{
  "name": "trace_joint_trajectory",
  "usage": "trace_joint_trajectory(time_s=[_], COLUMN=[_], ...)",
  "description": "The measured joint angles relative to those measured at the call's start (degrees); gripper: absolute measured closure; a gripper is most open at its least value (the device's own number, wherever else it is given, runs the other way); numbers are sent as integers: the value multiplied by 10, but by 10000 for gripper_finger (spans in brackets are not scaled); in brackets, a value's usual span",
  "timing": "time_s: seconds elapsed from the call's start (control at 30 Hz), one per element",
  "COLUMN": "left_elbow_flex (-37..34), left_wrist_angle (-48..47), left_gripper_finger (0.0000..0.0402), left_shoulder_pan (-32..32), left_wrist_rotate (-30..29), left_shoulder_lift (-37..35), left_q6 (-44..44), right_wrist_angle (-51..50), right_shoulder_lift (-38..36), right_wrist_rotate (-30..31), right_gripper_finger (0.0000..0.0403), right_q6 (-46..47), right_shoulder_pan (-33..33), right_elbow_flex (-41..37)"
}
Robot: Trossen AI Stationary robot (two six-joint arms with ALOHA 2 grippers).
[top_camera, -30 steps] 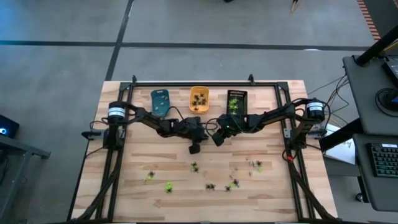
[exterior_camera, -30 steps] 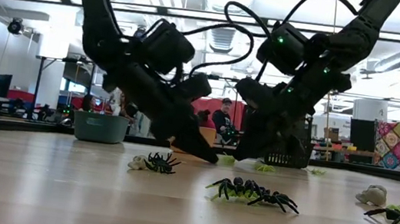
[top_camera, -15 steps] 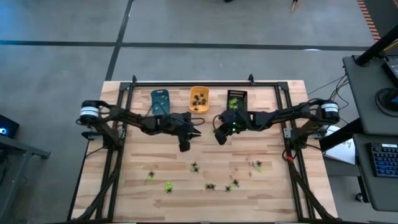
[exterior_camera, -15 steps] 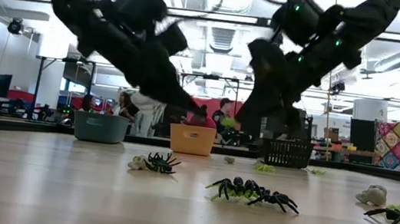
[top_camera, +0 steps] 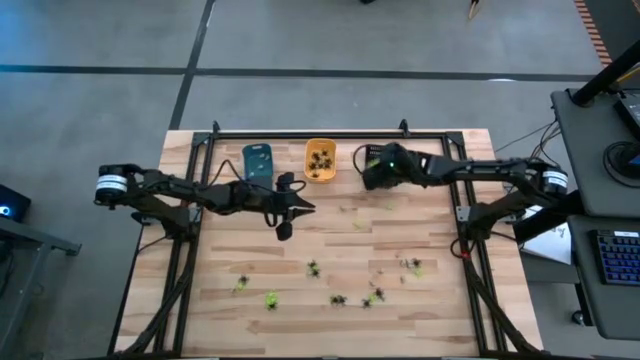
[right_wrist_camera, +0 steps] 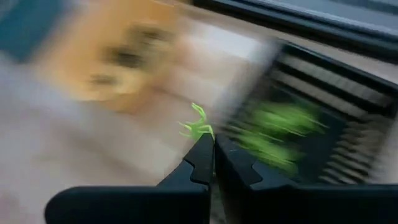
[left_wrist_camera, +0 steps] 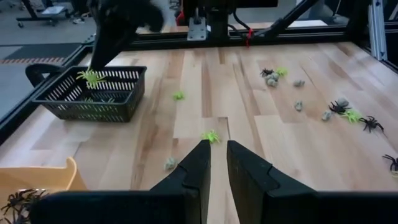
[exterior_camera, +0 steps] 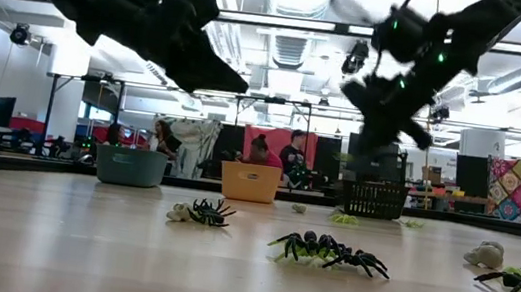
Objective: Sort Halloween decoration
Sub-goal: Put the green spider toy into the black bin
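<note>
Mostly bare wood table (top_camera: 330, 255) w/ scattered spiders (exterior_camera: 327, 251); people (exterior_camera: 274, 155) in rm behind.
</note>
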Motion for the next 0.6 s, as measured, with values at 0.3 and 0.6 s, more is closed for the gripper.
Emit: trace_joint_trajectory(time_s=[0.3, 0.6], left_elbow_flex=[-5, 0], left_wrist_angle=[0, 3], left_gripper_finger=[365, 365], left_shoulder_pan=[0, 0], left_wrist_rotate=[-2, -2], left_shoulder_lift=[15, 34], left_q6=[-15, -28], right_wrist_angle=[-53, -54], right_shoulder_lift=[28, 29], right_wrist_rotate=[34, 38], right_gripper_finger=[394, 394], right_q6=[45, 32], right_shoulder_pan=[-34, -34], right_elbow_flex=[0, 0])
